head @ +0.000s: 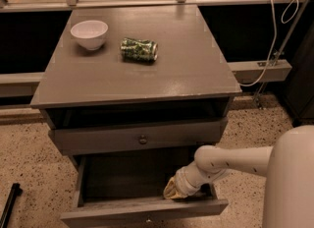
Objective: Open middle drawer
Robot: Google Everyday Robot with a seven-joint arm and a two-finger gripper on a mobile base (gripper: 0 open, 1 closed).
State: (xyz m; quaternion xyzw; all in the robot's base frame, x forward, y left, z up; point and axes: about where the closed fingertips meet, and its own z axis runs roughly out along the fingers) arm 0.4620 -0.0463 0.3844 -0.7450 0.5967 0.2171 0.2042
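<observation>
Since the middle drawer (113, 213) stands pulled well out beneath the upper drawer (143, 139), the opening looks nearly done. The gripper (172, 189) sits inside it, just behind the front panel; spread or closed, I cannot tell. The next move calls for pulling the drawer further open.

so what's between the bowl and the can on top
Nothing; the camera view shows bare cabinet top between bowl and can. The hand sits inside the open middle drawer.
</observation>
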